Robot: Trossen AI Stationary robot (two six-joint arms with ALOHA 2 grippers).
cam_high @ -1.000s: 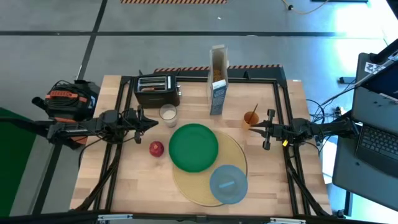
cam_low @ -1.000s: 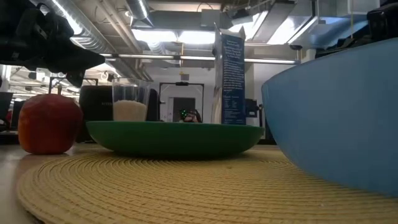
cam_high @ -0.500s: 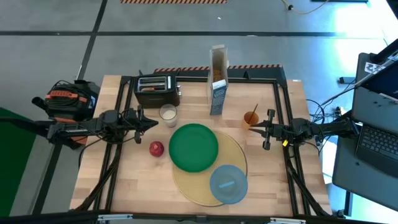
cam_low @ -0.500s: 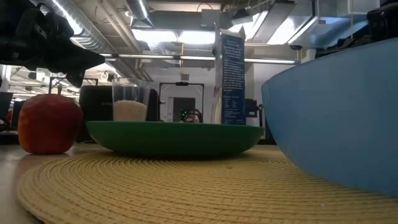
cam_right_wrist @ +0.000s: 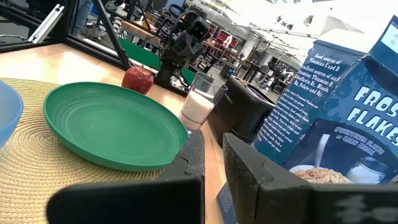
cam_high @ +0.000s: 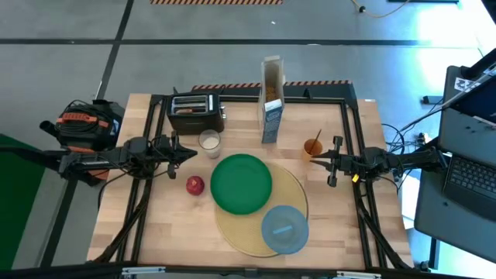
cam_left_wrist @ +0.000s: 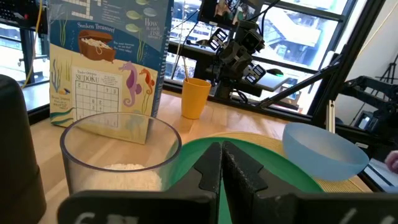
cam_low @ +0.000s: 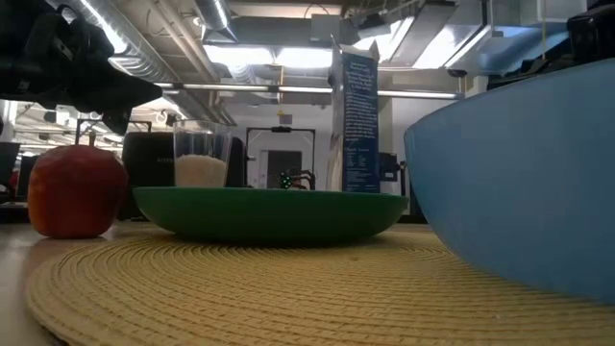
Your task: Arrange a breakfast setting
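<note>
The round yellow mat (cam_high: pixel 298 198) lies at the table's middle near side. The green plate (cam_high: pixel 241 182) rests on its far left part and the blue-grey bowl (cam_high: pixel 284 229) on its near part. The red apple (cam_high: pixel 194 184) lies left of the plate. The glass of pale grains stands behind it. The blue cereal box (cam_high: pixel 270 108) stands upright at the far middle. The orange cup (cam_high: pixel 312 146) stands to its right. A brownish slice (cam_high: pixel 186 110) sits in the toaster (cam_high: pixel 195 113). My left gripper (cam_high: pixel 191 153) is shut and empty beside the glass (cam_left_wrist: pixel 121 155). My right gripper (cam_high: pixel 313 160) hovers beside the cup, empty, its fingers a narrow gap apart (cam_right_wrist: pixel 213 155).
The table's black frame rails (cam_high: pixel 350 132) run along the far side and down both sides under the arms. A laptop (cam_high: pixel 471 174) stands off the table's right edge. Bare wood (cam_high: pixel 155 225) shows at the near left.
</note>
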